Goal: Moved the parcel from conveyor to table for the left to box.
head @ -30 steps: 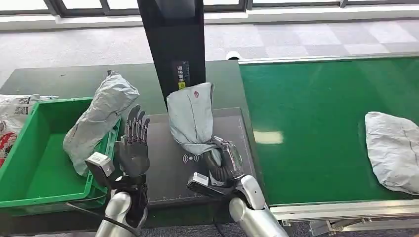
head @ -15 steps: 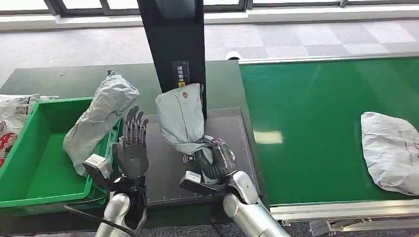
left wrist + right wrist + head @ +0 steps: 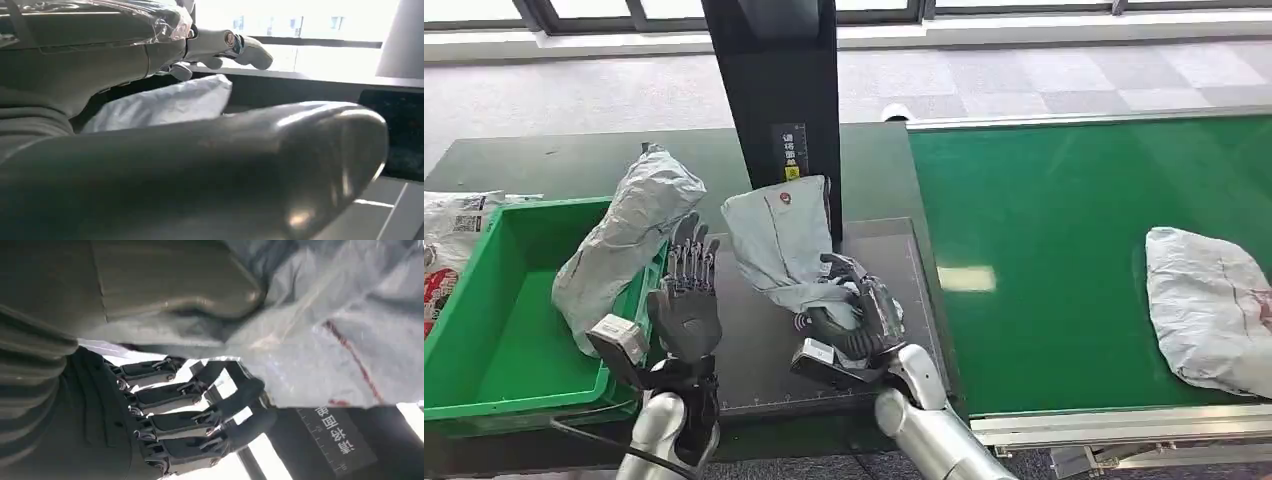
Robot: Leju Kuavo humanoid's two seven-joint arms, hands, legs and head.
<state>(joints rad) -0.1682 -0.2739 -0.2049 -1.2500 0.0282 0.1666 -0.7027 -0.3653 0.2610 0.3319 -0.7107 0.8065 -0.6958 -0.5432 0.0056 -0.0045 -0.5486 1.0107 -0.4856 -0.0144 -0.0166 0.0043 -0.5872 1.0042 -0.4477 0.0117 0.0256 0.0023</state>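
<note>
Over the dark bench [image 3: 879, 170], my right hand [image 3: 849, 315] is gripping the parcel [image 3: 774, 245]; I'm lowering gently beside the open left hand [image 3: 686, 300].

Silver forearms, dark many-fingered left hand [image 3: 687, 305] and right hand [image 3: 856, 320], grey ribbed covers (plus thick grey thumbs) up close; small grey camera boxes at wrists; black cable below left wrist.

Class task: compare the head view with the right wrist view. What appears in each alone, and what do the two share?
Head view alone: the green bin with a grey parcel leaning on its rim, the left hand raised with fingers apart, and another parcel on the conveyor.

Right wrist view alone: the close-up detail of the printed ruler strip.

Both: the right hand holding the grey parcel.
</note>
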